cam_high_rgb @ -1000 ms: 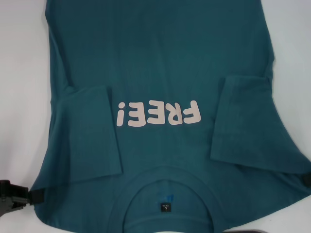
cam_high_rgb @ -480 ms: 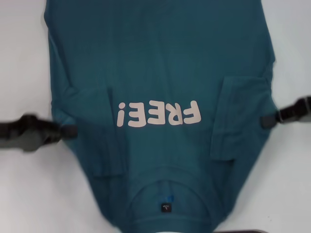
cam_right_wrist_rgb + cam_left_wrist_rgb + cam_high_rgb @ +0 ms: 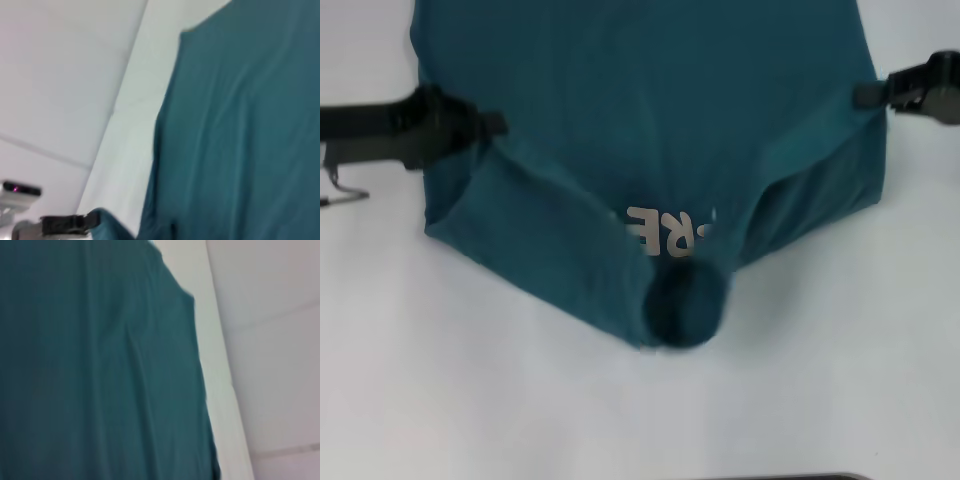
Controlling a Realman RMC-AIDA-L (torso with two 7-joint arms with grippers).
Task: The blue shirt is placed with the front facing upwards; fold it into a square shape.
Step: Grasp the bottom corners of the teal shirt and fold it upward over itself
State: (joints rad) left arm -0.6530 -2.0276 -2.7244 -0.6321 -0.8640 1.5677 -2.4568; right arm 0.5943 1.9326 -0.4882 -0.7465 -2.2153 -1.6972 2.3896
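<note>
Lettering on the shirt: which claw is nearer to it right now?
Left, narrowly. The left claw grips the shirt edge on the left of the lettering; the right claw holds the opposite edge, slightly farther off.

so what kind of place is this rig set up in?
Probably a lab or test bench, not a home: a plain white table holds only the blue shirt, worked by the left hand and right hand. Bare pale panelled walls show beyond it.
</note>
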